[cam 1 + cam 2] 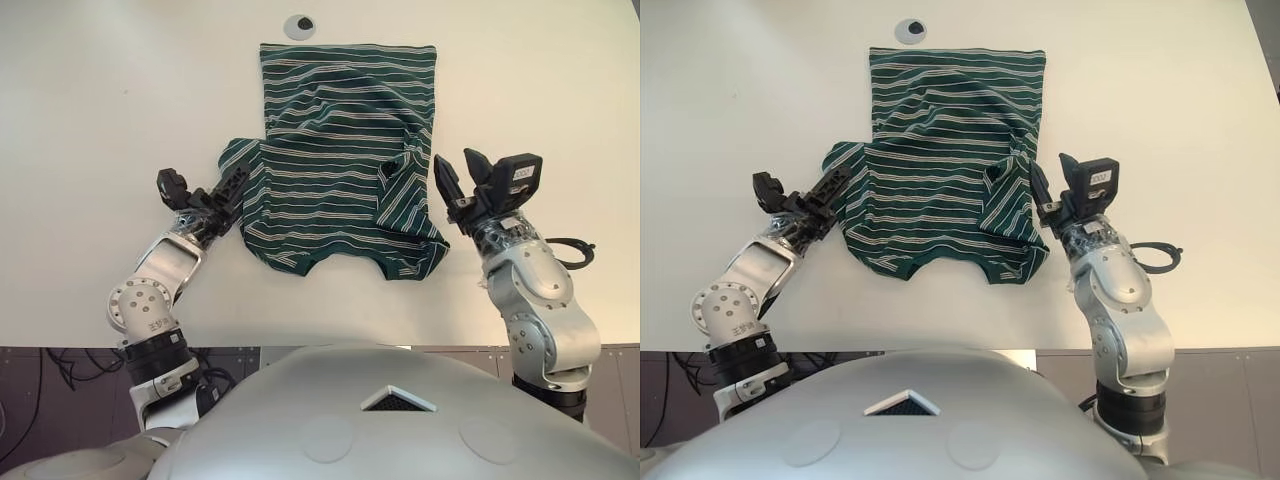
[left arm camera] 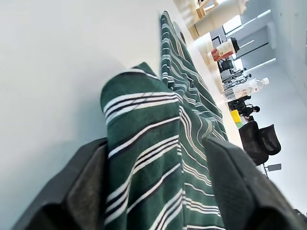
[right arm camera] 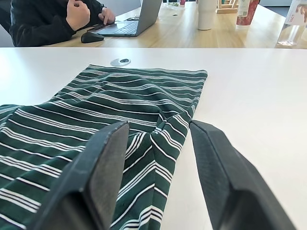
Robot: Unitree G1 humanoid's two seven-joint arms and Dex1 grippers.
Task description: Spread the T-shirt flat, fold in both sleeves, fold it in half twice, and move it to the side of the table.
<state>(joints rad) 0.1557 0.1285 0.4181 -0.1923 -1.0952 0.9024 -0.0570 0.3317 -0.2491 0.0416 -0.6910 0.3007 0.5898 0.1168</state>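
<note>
Left claw (image 1: 203,186) wide, straddling T-shirt (image 1: 335,140) sleeve (image 1: 238,156); right claw (image 1: 456,166) wide at its edge.

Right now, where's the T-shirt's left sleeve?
In the left eye view, the left sleeve sticks out on the left side of the T-shirt, lying on the table inside the open left gripper.

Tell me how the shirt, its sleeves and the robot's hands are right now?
T-shirt: lying spread on the table, wrinkled, not folded in half.
Left sleeve: sticking out, not folded in.
Right sleeve: folded in over the T-shirt.
Left hand: open, around the left sleeve.
Right hand: open, by the T-shirt's right edge.
</note>
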